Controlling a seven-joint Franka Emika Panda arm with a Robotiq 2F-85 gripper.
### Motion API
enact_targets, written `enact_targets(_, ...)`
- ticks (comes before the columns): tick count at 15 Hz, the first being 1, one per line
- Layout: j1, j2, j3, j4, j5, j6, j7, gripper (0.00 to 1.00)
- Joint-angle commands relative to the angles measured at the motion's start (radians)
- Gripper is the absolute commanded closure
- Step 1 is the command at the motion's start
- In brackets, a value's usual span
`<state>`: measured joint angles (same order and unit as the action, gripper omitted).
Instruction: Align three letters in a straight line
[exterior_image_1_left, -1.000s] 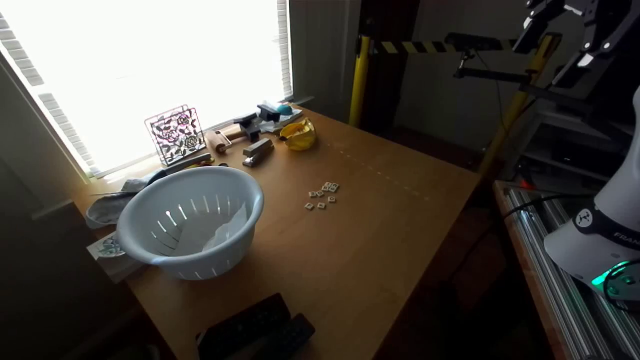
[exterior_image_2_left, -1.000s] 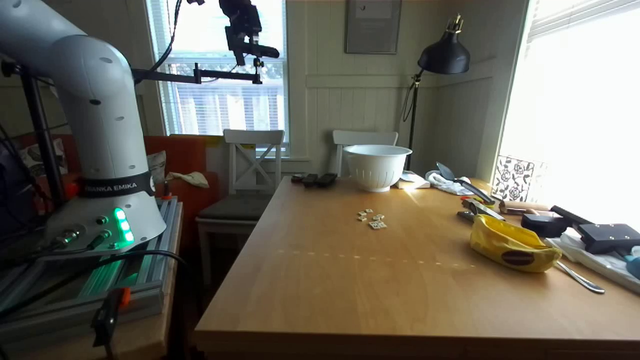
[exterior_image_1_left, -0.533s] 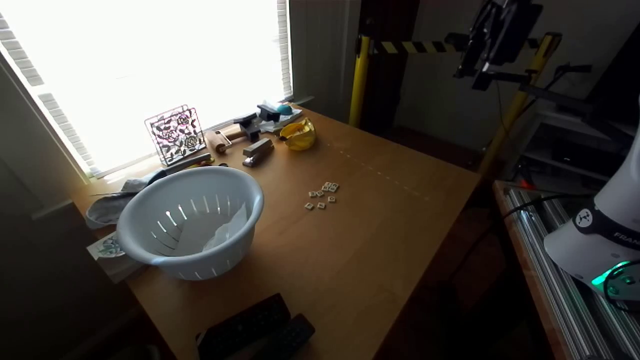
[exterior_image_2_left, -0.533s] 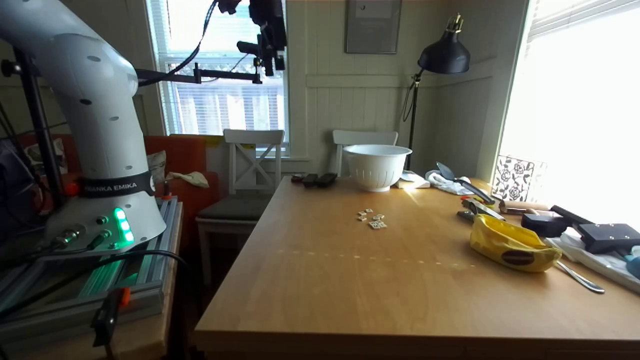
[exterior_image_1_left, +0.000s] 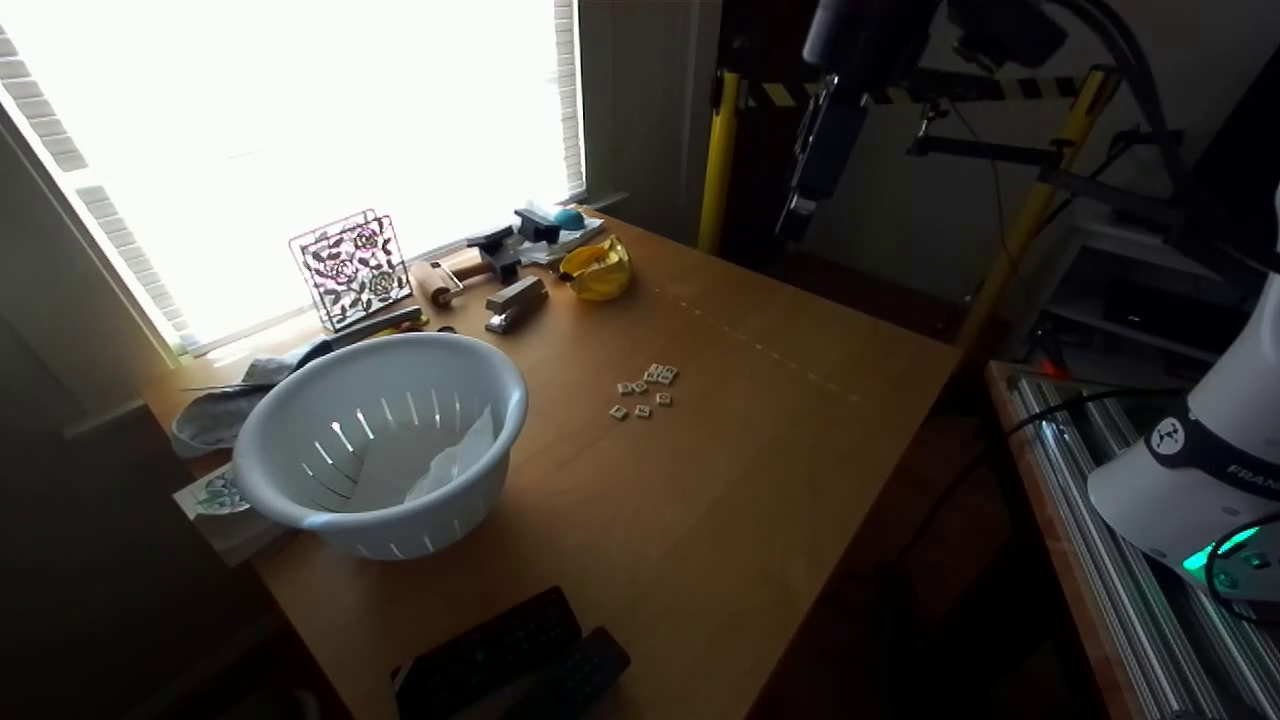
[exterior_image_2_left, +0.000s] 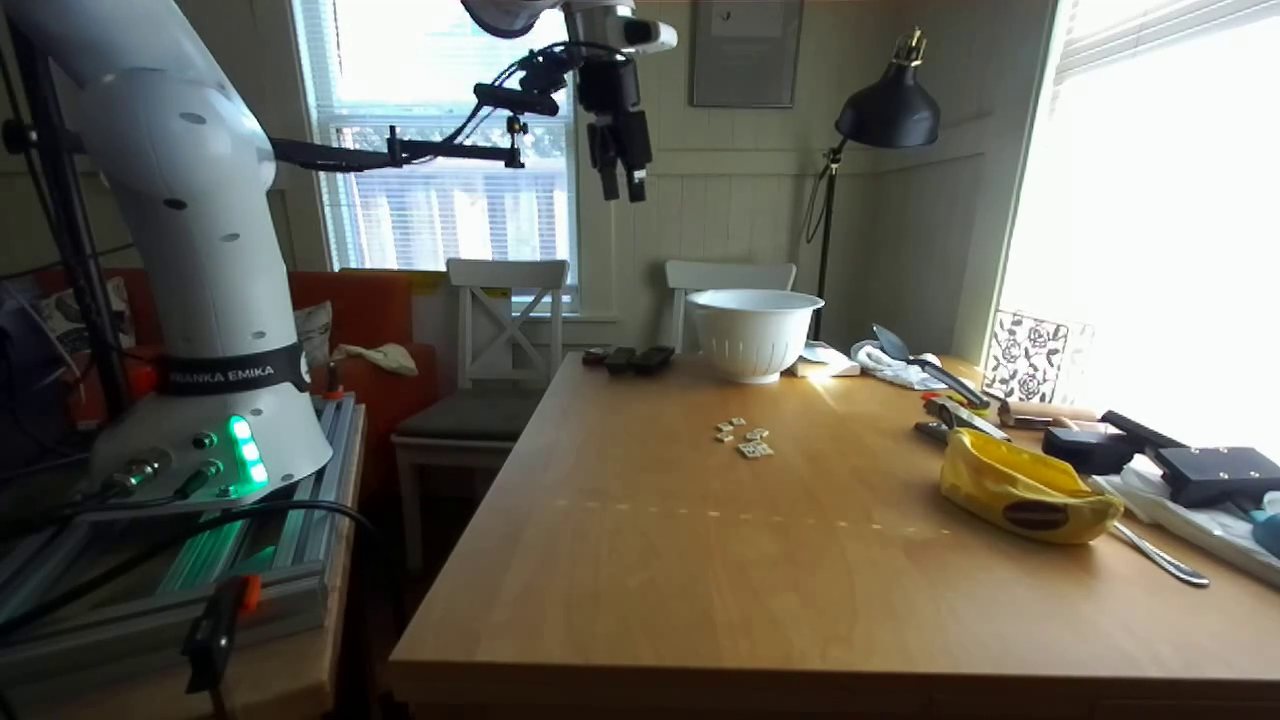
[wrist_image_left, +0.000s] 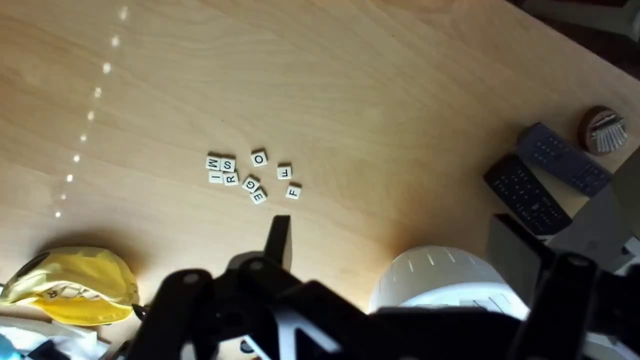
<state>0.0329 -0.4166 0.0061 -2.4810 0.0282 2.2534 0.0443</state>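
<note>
Several small cream letter tiles lie flat on the wooden table (wrist_image_left: 380, 115). In the wrist view, tiles M (wrist_image_left: 213, 162), S (wrist_image_left: 228, 164), I (wrist_image_left: 215, 176) and R (wrist_image_left: 230, 178) form a tight block. G (wrist_image_left: 251, 184) and E (wrist_image_left: 258, 195) touch at an angle. O (wrist_image_left: 258, 158), an F (wrist_image_left: 284, 172) and another F (wrist_image_left: 293, 191) lie apart. The cluster shows in both exterior views (exterior_image_1_left: 644, 388) (exterior_image_2_left: 745, 440). My gripper (wrist_image_left: 392, 220) is open and empty. It hangs high above the table in both exterior views (exterior_image_1_left: 797, 215) (exterior_image_2_left: 623, 190).
A pale colander (exterior_image_1_left: 380, 440) stands beside the tiles, with remotes (exterior_image_1_left: 510, 655) near the table end. A yellow banana-shaped pouch (exterior_image_2_left: 1025, 490), a stapler (exterior_image_1_left: 516, 303), a rolling pin (exterior_image_1_left: 437, 283) and dark clutter line the window side. A camera bar (exterior_image_2_left: 450, 150) stands behind the arm.
The arm has swung out over the table, and the gripper has turned to point downward. The tiles and other objects have not moved.
</note>
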Motion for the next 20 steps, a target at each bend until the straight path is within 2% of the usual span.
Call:
enact_targets(1, -0.004, 0.027, 0.006, 0.012, 0.006, 0.005, -0.003, 0.00)
enact_targets(7, -0.003, 0.052, 0.006, 0.034, 0.007, 0.008, -0.002, 0.00)
enact_targets(10, -0.017, 0.168, -0.001, 0.066, 0.021, 0.055, 0.032, 0.00)
enact_targets(15, -0.009, 0.339, -0.038, 0.096, 0.135, 0.168, -0.027, 0.00)
enact_targets(20, -0.025, 0.513, -0.031, 0.168, 0.167, 0.265, -0.034, 0.00)
